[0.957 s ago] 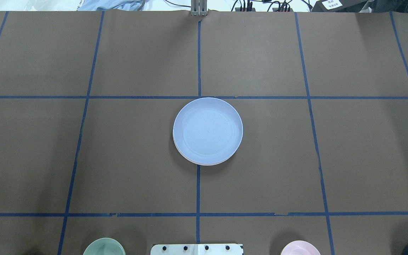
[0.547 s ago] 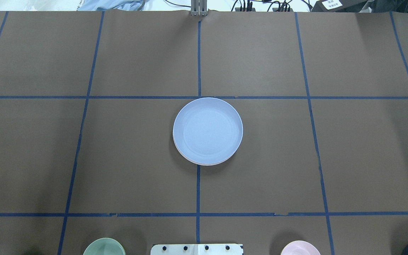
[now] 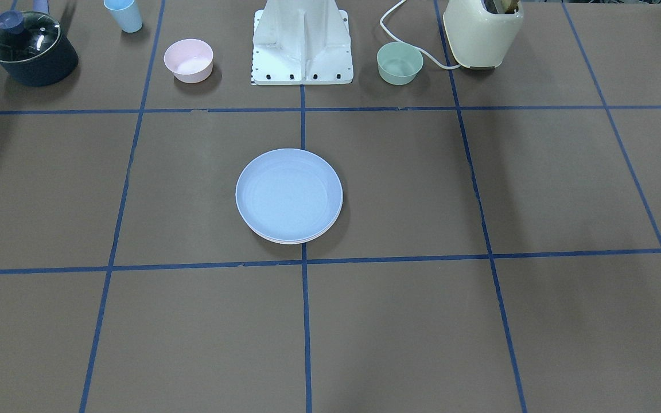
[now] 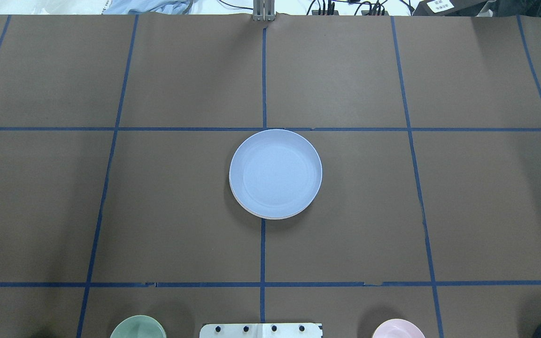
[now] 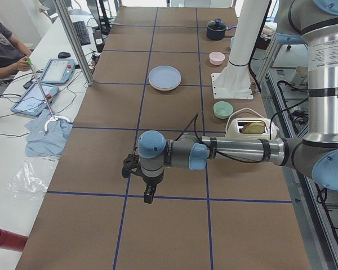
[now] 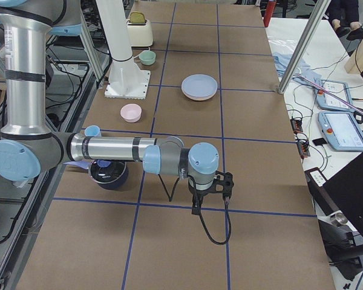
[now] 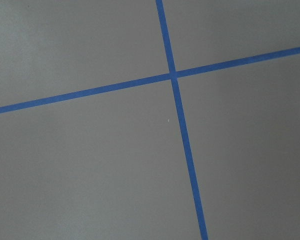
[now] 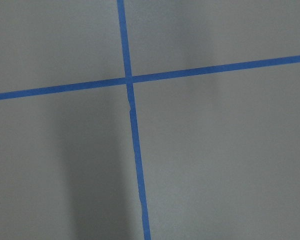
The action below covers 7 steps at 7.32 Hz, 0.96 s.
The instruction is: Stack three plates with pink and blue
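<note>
A light blue plate [image 4: 275, 172] tops a stack at the centre of the brown desk [image 4: 486, 211] in the overhead view, just below a crossing of blue tape lines [image 4: 264, 75]. Thin pale rims of the plates beneath it [image 3: 290, 241] peek out along the stack's lower edge in the front view, their colours too faint to call. Both arms hang well apart from the stack. The left tool [image 5: 149, 197] points down over a tape line in the lower middle of the left side view, and the right tool [image 6: 195, 208] does likewise in the right side view. The right one is wide open, whether the left is parted or closed cannot be told, and nothing shows at either tip. Along the front view's top edge stand a lidded pot [image 3: 29, 49], blue cup [image 3: 124, 14], pink bowl [image 3: 188, 59], green bowl [image 3: 399, 63] and toaster [image 3: 482, 31].
</note>
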{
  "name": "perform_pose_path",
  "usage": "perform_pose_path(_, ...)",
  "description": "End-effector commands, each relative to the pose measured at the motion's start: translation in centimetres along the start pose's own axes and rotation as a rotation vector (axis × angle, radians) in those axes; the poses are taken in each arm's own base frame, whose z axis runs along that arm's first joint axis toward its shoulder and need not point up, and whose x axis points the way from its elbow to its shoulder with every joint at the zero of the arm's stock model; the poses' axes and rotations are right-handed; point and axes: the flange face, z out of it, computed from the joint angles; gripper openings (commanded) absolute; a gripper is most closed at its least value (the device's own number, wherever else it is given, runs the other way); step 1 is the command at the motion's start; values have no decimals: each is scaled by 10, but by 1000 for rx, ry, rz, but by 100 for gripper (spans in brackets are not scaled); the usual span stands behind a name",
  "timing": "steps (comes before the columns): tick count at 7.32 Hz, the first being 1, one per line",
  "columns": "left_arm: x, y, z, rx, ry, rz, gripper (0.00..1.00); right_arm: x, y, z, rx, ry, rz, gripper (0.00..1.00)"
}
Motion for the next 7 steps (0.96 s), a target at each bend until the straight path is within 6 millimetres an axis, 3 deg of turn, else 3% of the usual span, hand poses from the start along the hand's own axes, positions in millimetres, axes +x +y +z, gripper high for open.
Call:
perform_pose_path(1,0,1,2,-2,20,-5,100,3,-1,6,-10,9,19,100)
perform_pose_path(7,1,1,2,-1,28,-23,100,-2,-5,8,18,47,-40,100)
